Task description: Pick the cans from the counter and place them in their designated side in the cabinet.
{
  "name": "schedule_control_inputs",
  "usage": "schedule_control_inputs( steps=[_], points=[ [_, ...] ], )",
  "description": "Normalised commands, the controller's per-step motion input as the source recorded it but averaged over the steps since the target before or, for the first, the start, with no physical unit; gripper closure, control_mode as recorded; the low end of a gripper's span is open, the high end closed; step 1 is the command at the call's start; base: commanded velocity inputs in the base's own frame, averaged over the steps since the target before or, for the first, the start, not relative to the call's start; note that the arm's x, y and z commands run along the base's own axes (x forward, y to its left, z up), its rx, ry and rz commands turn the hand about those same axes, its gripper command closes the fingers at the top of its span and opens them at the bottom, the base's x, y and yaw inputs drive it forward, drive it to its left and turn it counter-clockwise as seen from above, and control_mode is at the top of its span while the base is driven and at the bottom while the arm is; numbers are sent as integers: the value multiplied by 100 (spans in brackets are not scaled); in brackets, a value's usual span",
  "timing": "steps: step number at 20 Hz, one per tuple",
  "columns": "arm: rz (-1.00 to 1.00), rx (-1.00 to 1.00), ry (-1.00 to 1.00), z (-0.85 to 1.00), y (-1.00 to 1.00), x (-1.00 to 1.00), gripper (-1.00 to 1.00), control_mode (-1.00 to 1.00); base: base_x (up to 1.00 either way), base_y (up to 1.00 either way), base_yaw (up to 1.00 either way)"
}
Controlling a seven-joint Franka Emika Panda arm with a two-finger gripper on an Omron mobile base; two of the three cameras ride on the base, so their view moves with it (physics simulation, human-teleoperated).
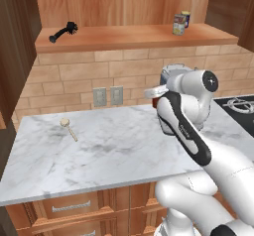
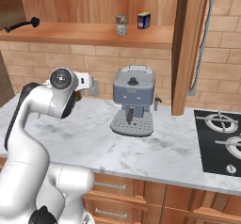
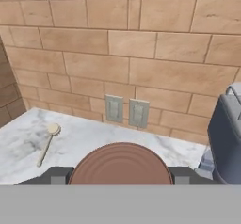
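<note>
Left base view: white marble surface [image 1: 99, 150] with grey veins, matte, over wooden drawers. My end effector [image 1: 156, 99] sits at about 3 o'clock of frame, mostly masked by the white wrist; I see a sliver of the dark red can [image 1: 155, 102] in it, raised off the surface. Small wooden spoon [image 1: 69, 128] lies flat at 9 o'clock, round bowl, thin stick handle. Tan brick wall with two grey outlets [image 1: 108, 96]. Reddish-brown cabinet shelf [image 1: 124, 36] above, plank grain; black brush [image 1: 64, 31] at its left end. Silver can [image 1: 178, 25] with yellow-and-red label stands upright at 1 o'clock on the shelf, blue can [image 1: 185, 18] just behind it.

Right base view: blue-grey coffee machine [image 2: 134, 100] at centre, boxy, perforated drip tray. Black stove [image 2: 221, 138] at 3 o'clock. Silver can at 12 o'clock on the shelf, blue can beside it to the right, apart. Dark red can peeks out beside the wrist at 9 o'clock.

Hand view: dark red can's flat round reddish-brown top fills 6 o'clock, smooth, sitting between my two dark fingertips [image 3: 56, 176], which press its sides, so I'm gripping it. Green band not visible. Spoon at 8 o'clock, outlets centre, coffee machine at 4 o'clock.
</note>
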Motion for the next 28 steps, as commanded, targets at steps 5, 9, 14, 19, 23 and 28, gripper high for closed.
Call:
schedule_control_inputs(
  steps=[5, 9, 14, 19, 23, 28],
  points=[
    [0, 0, 0, 18, -8, -36, 100, -100, 0, 0, 0],
    [0, 0, 0, 23, -8, -33, 100, -100, 0, 0, 0],
    [0, 0, -2, 28, -6, -31, 100, -100, 0, 0, 0],
    [0, 0, -3, 29, -4, -34, 100, -100, 0, 0, 0],
    [0, 0, -3, 34, -6, -29, 100, -100, 0, 0, 0],
    [0, 0, -2, 37, -9, -18, 100, -100, 0, 0, 0]
  ],
)
